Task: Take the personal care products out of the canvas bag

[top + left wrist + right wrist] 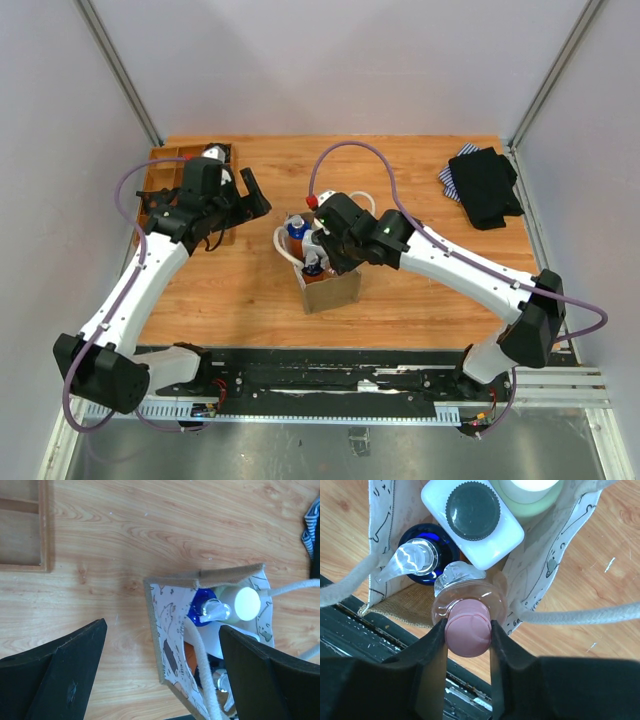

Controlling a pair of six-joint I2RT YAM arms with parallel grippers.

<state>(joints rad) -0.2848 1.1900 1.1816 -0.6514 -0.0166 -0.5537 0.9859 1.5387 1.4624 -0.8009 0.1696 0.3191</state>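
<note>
While the right gripper (467, 630) hangs tilted over the canvas bag (335, 292), its two black fingers (427, 655) are clamped on the pink cap of the clear bottle (470, 597). The bottle stands upright at the near side of the bag's mouth; whether its base is clear of the bag bottom I cannot tell. Beside it in the bag is a bottle with a blue cap (422, 555) and a clear pump head. A white bottle (472, 522) with a dark ribbed cap sits just beyond. At the far end is the olive-beige bottle (532, 490), topped by a cream cap.

The bag sits in the near middle of the table (420, 300), its white rope handles (580, 615) draped outward. The left gripper (162, 626) hovers to the left of the bag with its jaws spread wide and nothing between them. A wooden tray (165, 180) lies at the far left. A black garment (485, 185) over striped cloth lies at the far right.
</note>
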